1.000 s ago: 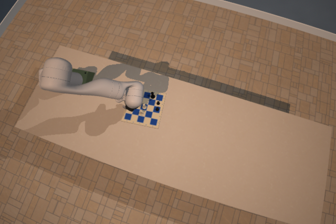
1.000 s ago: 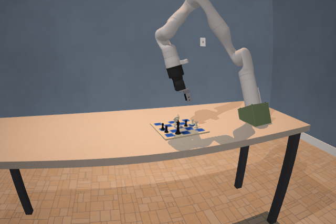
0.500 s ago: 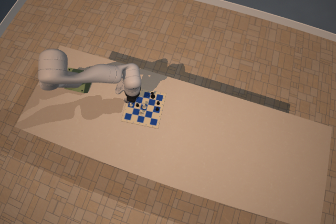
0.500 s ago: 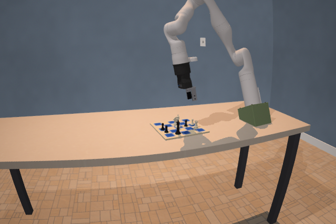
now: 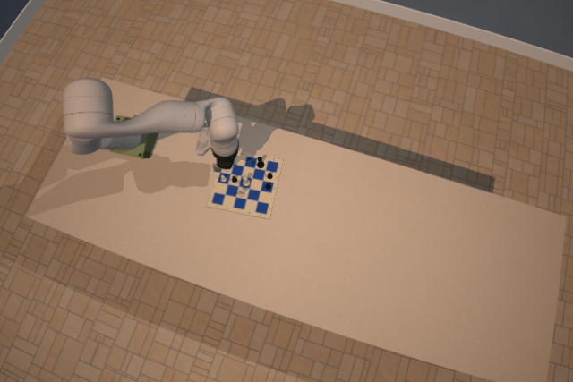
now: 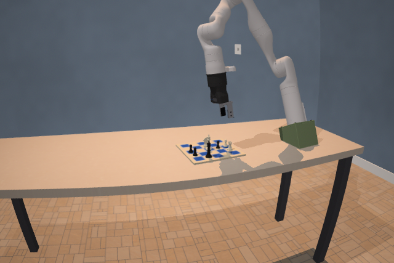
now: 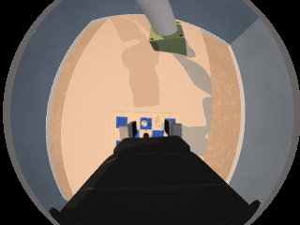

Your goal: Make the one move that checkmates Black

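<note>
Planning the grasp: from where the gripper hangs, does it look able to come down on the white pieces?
Probably yes. The gripper hangs open and empty above the board's near edge, with pieces beneath it. The white pieces stand close to black ones, so the fingers have little room.

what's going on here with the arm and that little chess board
A single white robot arm is set up to play a chess move on a small blue and cream board on the table. Its gripper is open and holds nothing, hanging well above the board's edge nearest the arm's green base. The black and white pieces all stand on the board, none lifted yet.
</note>
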